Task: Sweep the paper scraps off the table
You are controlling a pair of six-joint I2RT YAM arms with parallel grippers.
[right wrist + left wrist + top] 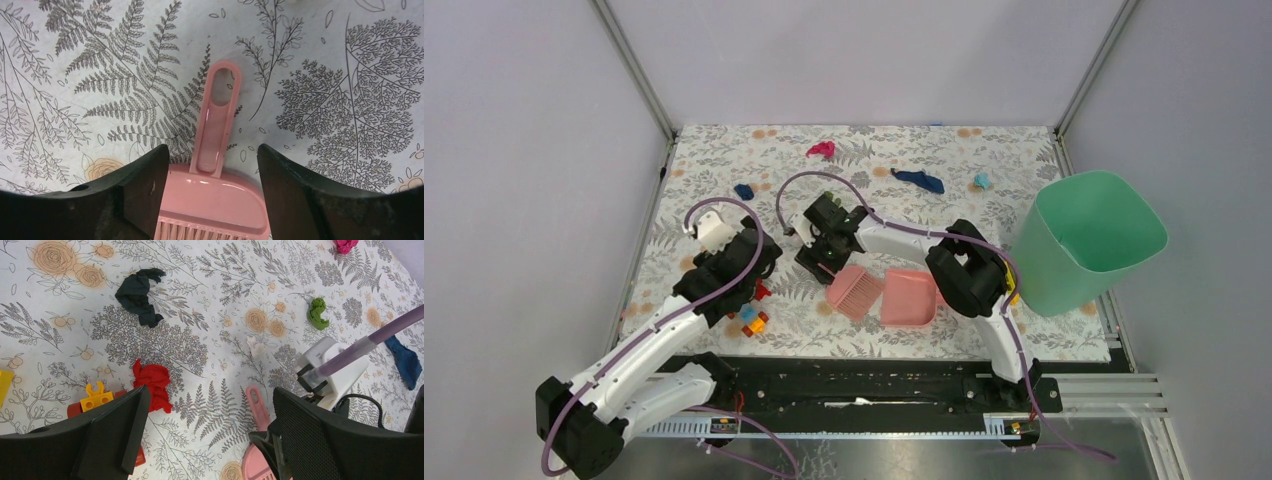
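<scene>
Paper scraps, crumpled, pink plastic brush, slotted handle, fern-printed table

Crumpled paper scraps lie scattered across the floral table.

A pink dustpan lies flat. Just left of it, close enough that contact cannot be judged, lies a pink brush. The bristle end is nearest the dustpan and the slotted handle points away from it. To the right of the dustpan, near it, stands a tall green bin with its top open. Well to the dustpan's left sits a small cluster of toy bricks, in orange, blue, yellow and red.
</scene>
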